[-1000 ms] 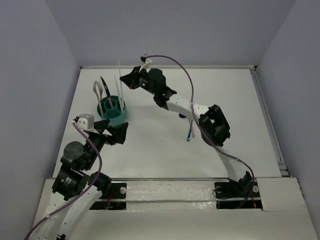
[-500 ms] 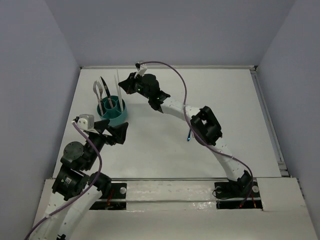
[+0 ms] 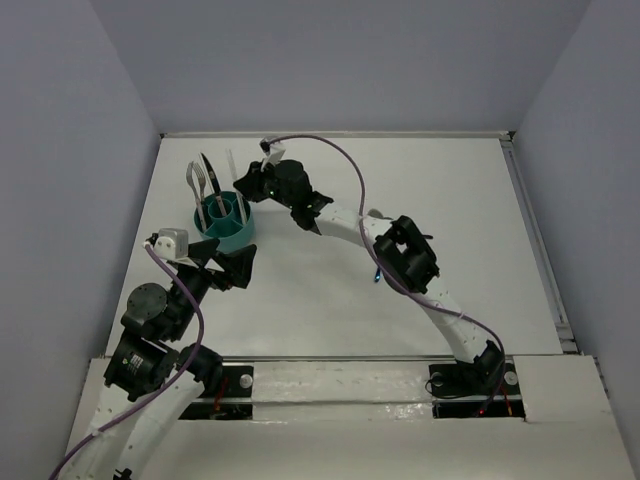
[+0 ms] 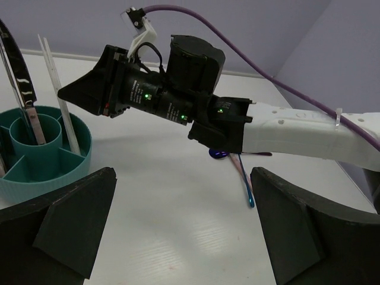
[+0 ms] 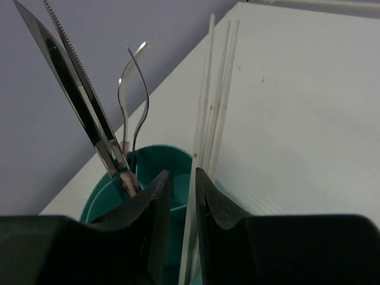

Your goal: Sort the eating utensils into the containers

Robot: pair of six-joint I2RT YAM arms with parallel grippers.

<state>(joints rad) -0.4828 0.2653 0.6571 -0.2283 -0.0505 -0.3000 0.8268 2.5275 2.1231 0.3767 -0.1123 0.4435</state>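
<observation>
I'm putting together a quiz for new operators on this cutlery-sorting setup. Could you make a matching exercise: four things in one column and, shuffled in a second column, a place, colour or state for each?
Column A
1. blue spoon
2. chopsticks
3. left gripper
4. caddy

Column B
a. teal, with inner dividers
b. lying flat on the table
c. wide open, holding nothing
d. pale and thin, standing upright

Pairs: 1-b, 2-d, 3-c, 4-a

Pincer slightly parted around a chopstick standing in teal caddy
</observation>
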